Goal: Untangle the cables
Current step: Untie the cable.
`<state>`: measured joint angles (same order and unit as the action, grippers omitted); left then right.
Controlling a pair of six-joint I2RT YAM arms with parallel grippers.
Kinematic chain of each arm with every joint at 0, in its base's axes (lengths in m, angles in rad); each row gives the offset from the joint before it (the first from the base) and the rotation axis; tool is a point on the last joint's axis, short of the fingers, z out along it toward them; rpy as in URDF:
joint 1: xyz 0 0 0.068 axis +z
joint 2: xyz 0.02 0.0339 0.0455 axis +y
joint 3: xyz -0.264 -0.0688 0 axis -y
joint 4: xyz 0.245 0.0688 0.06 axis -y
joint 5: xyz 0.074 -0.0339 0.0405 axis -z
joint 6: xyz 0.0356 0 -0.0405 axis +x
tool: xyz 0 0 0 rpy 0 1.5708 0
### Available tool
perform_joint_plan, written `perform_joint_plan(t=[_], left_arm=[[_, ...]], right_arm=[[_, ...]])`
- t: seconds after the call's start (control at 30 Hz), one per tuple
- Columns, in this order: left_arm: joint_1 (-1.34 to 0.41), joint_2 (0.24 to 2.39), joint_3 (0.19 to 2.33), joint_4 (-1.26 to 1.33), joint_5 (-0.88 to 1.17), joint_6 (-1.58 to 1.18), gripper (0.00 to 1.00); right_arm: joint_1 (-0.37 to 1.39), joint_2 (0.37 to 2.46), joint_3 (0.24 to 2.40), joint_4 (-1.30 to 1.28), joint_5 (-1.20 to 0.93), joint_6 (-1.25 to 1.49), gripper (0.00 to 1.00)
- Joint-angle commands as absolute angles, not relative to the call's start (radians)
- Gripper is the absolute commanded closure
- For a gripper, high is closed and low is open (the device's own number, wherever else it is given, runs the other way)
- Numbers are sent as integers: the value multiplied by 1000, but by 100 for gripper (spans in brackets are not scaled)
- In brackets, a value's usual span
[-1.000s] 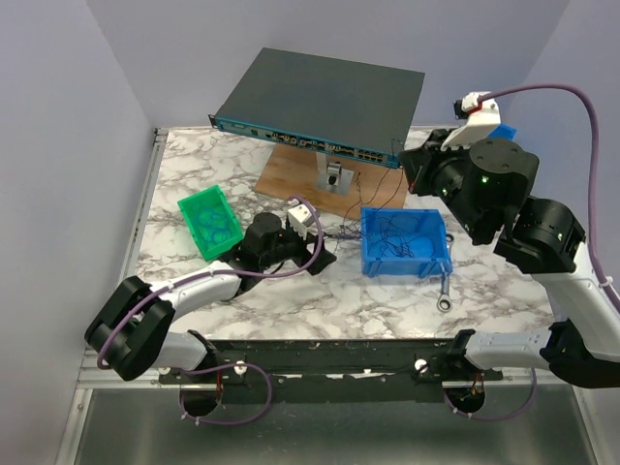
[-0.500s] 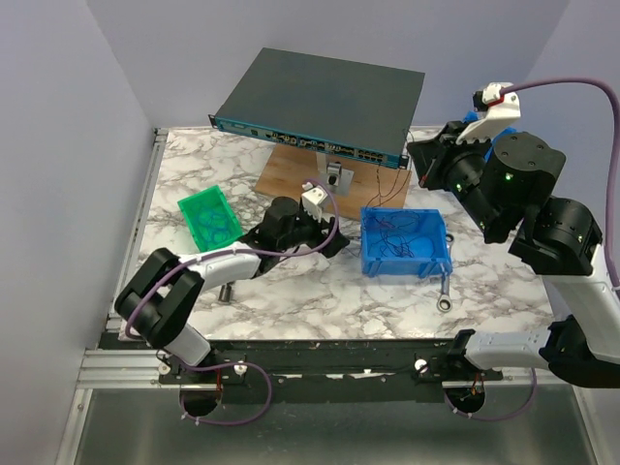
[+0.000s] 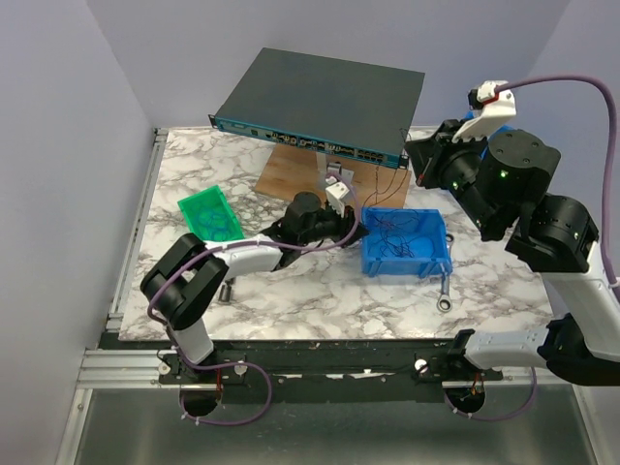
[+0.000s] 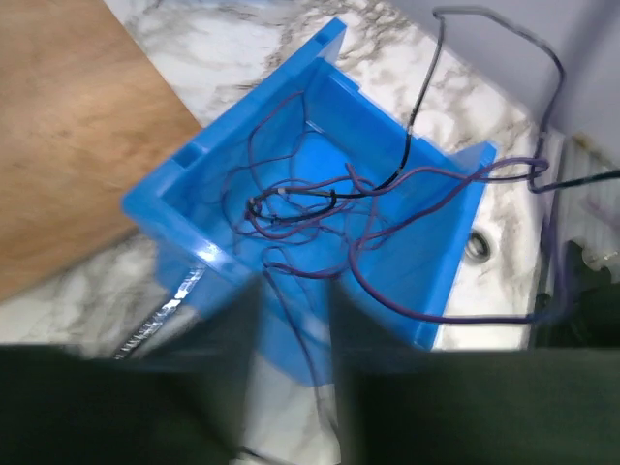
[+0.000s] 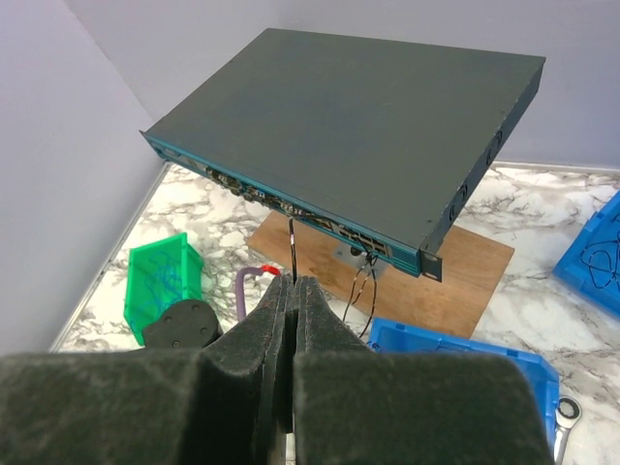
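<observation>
The cables (image 4: 291, 203) are a loose tangle of thin dark wires lying in a blue bin (image 4: 194, 184); in the top view the cables (image 3: 397, 232) spill over the rim of the blue bin (image 3: 407, 263). My left gripper (image 3: 356, 225) is at the bin's left wall. In its wrist view the left gripper (image 4: 295, 358) is blurred, its jaws apart with one thin strand running down through the gap. My right gripper (image 3: 418, 167) is raised by the switch's right corner. The right gripper (image 5: 294, 281) is shut on a thin dark cable (image 5: 292, 247) that runs up to the switch's front.
A dark network switch (image 3: 325, 97) stands raised over a wooden board (image 3: 291, 174). A green bin (image 3: 208, 218) holding blue wire lies at the left. A wrench (image 3: 444, 294) lies in front of the blue bin. Another blue bin (image 5: 596, 257) sits at the far right.
My left arm has swung right, from mid-table up to the blue bin, and its jaws have narrowed. My right gripper rose a little and has held still since, shut throughout.
</observation>
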<state>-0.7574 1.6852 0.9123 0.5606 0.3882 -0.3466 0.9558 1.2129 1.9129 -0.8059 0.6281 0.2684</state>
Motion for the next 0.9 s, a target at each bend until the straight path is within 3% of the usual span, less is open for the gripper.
perform_joint_plan(t=[0.0,0.13,0.4,0.53,0.73,0.87], left_arm=[[-762,1718,890,684,431,-387,100],[-724,1594,754,714,322,-410,100],[-373,1279,528,498,373,-602,100],[-258,1099,480,298,222,-619,100],[-70,839,386,176,34,-718,100],[-51,697,331,210,9,-734,100]], right_arm=[[957,1212,1947,-814,642,258,99],[958,1180,1919,-814,757,268,99],[957,1069,1874,-777,1133,196,99],[958,1040,1874,-759,1190,156,99],[958,1012,1817,-763,1208,192,99],[957,1008,1813,-762,1168,198,99]])
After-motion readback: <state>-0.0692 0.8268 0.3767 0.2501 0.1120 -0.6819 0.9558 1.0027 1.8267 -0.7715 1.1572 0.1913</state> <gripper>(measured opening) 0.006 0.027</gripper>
